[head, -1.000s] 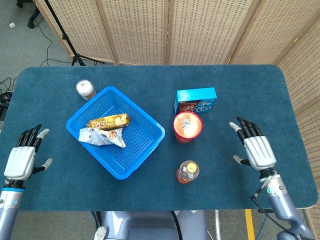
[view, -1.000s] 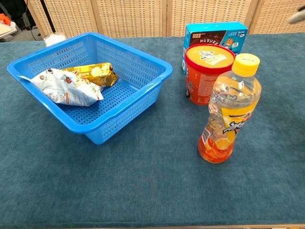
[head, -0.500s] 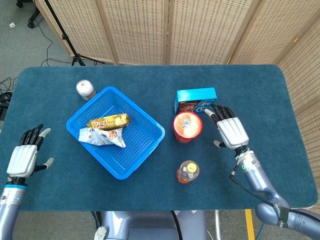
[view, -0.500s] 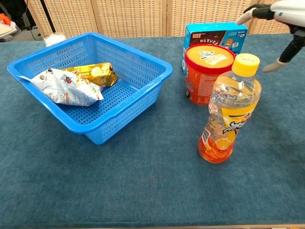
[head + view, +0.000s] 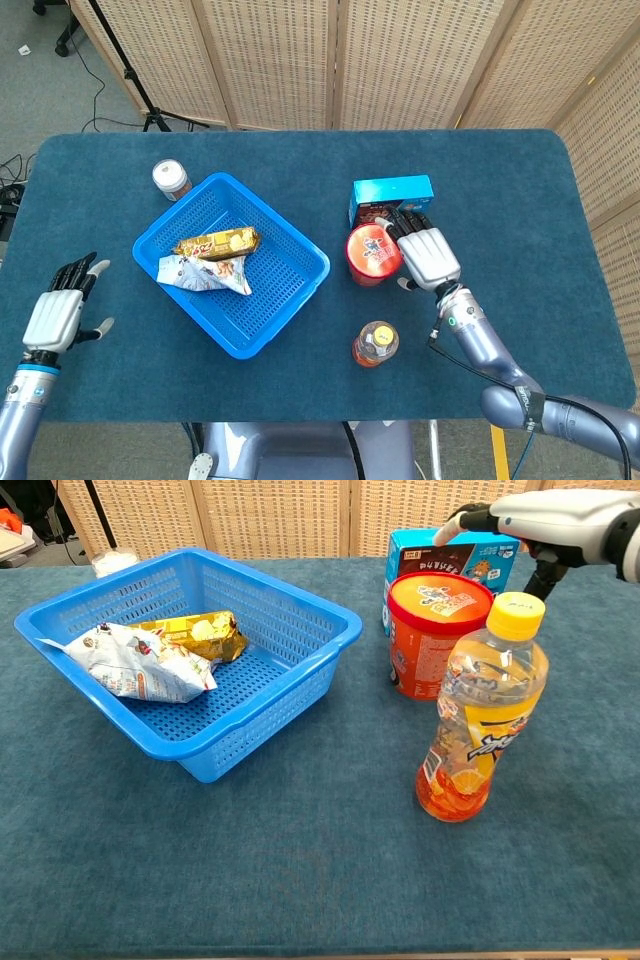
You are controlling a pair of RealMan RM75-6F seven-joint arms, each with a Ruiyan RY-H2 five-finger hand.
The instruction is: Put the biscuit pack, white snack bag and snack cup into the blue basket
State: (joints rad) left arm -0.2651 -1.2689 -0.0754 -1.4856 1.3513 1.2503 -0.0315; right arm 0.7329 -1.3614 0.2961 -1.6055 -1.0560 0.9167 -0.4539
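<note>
On the blue desk [image 5: 500, 180], your right hand [image 5: 428, 256] hovered just over the right side of the snack cup [image 5: 374, 252], palm down with its fingers spread and nothing held; from the chest view that hand [image 5: 545, 522] sat above and behind the cup [image 5: 438, 632], and you could not tell whether a fingertip touched its lid. The cup stood upright outside the blue basket [image 5: 290, 290], to the basket's right, just in front of the light blue box [image 5: 392, 199] and behind the orange drink bottle [image 5: 375, 344], which stood upright nearer the desk's front edge. Inside the basket the biscuit pack [image 5: 217, 242] lay in its gold wrapper, with the white snack bag [image 5: 204, 273] beside it toward the front; in the chest view the pack [image 5: 193, 632] touched the bag [image 5: 138, 661]. Your left hand [image 5: 62, 314] was well apart at the desk's left edge, open-fingered and holding nothing. A small jar [image 5: 171, 179] stood behind the basket's far left corner
</note>
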